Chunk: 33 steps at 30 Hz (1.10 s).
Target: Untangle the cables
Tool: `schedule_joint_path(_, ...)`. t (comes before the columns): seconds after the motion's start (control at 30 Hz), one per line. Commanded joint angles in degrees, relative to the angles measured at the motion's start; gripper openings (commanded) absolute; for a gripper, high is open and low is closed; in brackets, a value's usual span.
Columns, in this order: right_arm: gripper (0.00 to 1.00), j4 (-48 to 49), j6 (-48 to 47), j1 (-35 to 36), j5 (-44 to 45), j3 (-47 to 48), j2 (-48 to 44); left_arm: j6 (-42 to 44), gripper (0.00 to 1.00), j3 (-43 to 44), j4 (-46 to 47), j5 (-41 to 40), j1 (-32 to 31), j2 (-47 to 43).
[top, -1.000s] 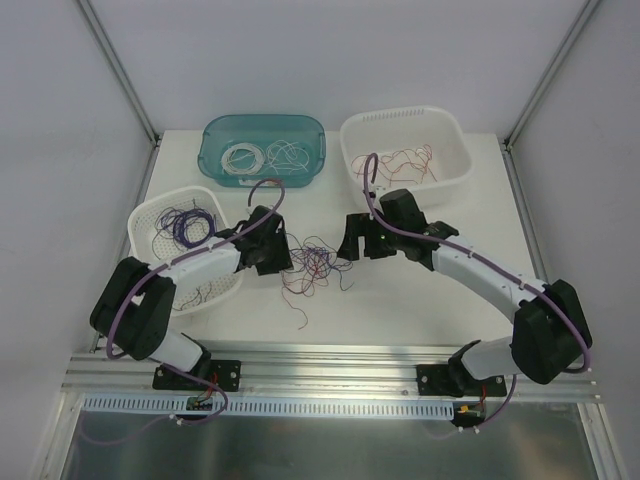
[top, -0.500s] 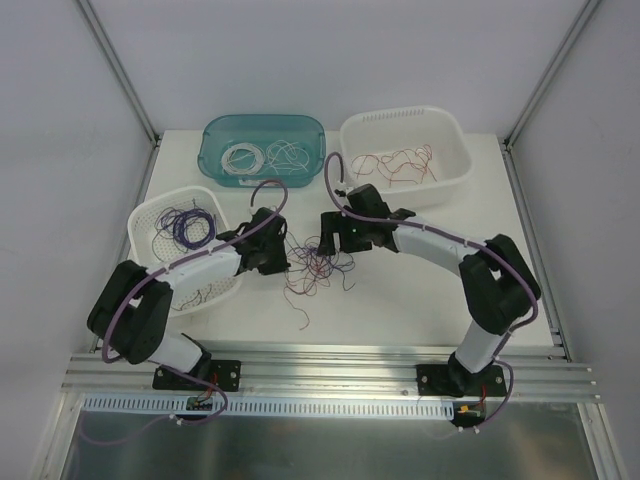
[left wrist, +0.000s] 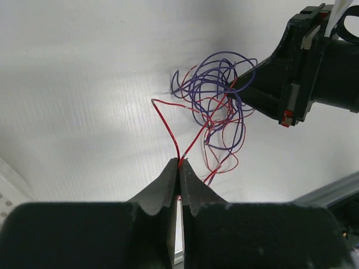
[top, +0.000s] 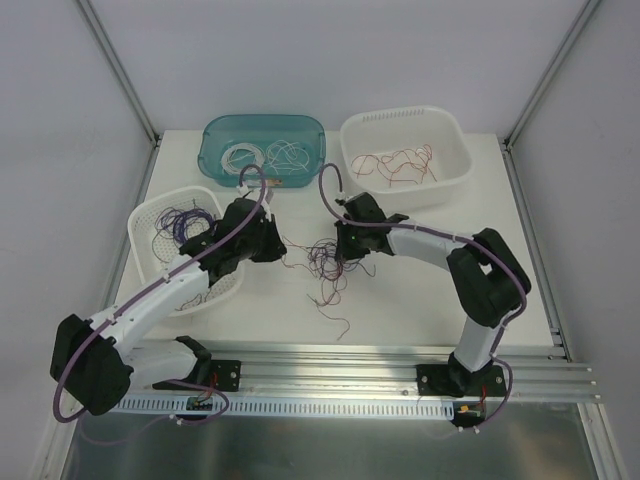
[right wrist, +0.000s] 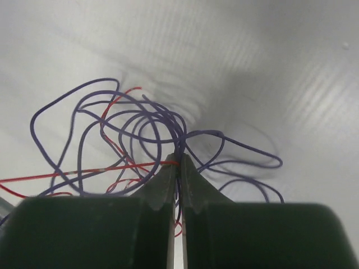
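The left gripper (left wrist: 179, 167) is pressed together on 1 red wire (left wrist: 165, 126) at the lower centre of its wrist view. The right gripper (right wrist: 178, 162) pinches the cables (right wrist: 180, 137) by purple and red strands. In the top view the clump is at the centre of the frame, between the 2 grippers, on the white table (top: 430, 295).

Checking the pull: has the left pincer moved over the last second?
Yes. The left pincer has pulled away from the cables, straight up.
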Motion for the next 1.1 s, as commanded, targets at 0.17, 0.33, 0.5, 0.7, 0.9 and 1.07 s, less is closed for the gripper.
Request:
schedule_joint_path(0.17,0.01,-9.6,-2.2,-14.9,11.3,-12.0,-18.6,7.0,0.00,9.7,-7.8,-1.9,6.6,-5.1)
schedule_joint_path(0.33,0.02,-16.1,-3.8,-24.8,12.6,-14.8,-27.0,8.6,0.00,15.3,-9.8,-2.7,10.0,-7.5)
schedule_joint_path(0.5,0.14,-19.0,-3.7,-28.5,11.2,-15.7,-31.2,10.3,0.00,22.0,-10.5,-3.1,11.1,-8.1)
schedule_joint_path(0.7,0.29,-21.8,-2.6,-28.4,12.6,-16.5,-33.4,10.1,0.00,28.1,-10.8,2.8,11.1,-7.4)
schedule_joint_path(0.9,0.50,-23.4,-2.8,-28.1,13.6,-15.6,-35.7,9.9,0.00,30.9,-10.8,5.5,11.0,-8.1)
schedule_joint_path(1.07,0.68,-20.6,-6.9,-25.4,8.6,-13.2,-39.8,8.9,0.00,33.9,-10.8,13.3,11.1,-6.6)
